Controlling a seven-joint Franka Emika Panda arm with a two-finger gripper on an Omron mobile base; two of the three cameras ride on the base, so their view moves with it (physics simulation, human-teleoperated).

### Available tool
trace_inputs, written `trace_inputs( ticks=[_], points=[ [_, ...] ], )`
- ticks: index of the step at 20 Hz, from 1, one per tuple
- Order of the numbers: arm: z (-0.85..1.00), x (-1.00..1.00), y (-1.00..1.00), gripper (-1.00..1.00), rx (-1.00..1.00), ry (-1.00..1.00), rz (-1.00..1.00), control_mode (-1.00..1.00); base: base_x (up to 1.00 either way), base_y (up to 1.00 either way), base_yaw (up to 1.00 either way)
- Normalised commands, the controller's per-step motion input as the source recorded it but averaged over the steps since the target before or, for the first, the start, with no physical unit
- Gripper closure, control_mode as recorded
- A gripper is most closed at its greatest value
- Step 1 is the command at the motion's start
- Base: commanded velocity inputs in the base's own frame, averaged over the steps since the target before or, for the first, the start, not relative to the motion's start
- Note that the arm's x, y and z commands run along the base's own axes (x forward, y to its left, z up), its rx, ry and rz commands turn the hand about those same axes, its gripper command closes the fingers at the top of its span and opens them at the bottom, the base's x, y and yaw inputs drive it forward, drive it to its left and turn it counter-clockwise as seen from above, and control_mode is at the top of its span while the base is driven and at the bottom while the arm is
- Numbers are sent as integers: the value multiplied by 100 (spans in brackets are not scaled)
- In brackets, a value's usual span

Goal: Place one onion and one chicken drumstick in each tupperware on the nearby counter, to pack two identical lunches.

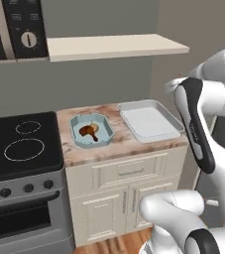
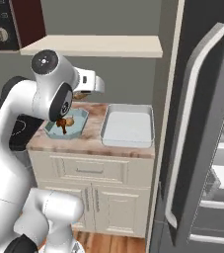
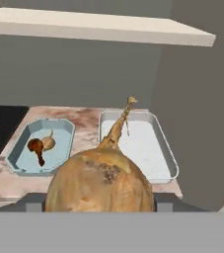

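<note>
Counter (image 1: pixel 91 151) tubs; onion (image 3: pixel 99 184) between fingers (image 3: pixel 34 201)

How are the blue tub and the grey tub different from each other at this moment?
The blue tub is octagonal and smaller; the grey tub is a rounded rectangle and larger. The blue tub holds a drumstick and a small onion; the grey tub holds nothing. Both are shallow and sit side by side on the counter.

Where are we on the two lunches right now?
Done: the blue tub already holds a drumstick and an onion. In hand: the hand view shows a second onion between the gripper's fingers, facing the counter. Left: the grey tub is bare, so it needs this onion and then a drumstick.
</note>
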Motion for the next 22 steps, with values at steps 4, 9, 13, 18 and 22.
trace_inputs(
  ticks=[4,9,13,18,22],
  points=[
    [0,0,0,100,0,0,0,100,89,0,-3],
    [0,0,0,100,0,0,0,100,39,-4,-4],
    [-58,-29,-3,100,0,1,-3,-100,-10,-3,-1],
    [-86,-4,-10,100,0,0,-4,-100,0,0,0],
    [-82,43,-16,100,0,9,-2,-100,0,0,0]
  ],
)
